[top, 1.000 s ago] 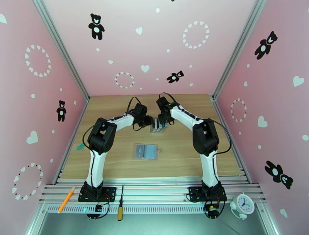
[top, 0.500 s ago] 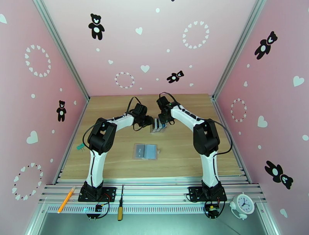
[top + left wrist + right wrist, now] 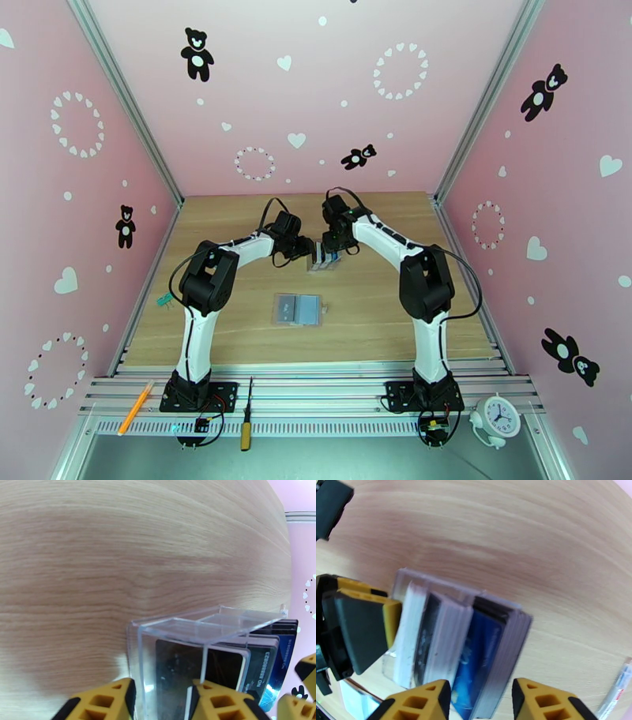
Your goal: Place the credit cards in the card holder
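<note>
Left gripper (image 3: 162, 689) clamps clear rack (image 3: 177, 628) end; right gripper (image 3: 480, 687) straddles credit cards (image 3: 480, 649) (grip unclear, blurred).

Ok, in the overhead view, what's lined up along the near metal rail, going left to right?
orange pencil → left arm base → yellow-handled screwdriver → right arm base → white alarm clock
</note>
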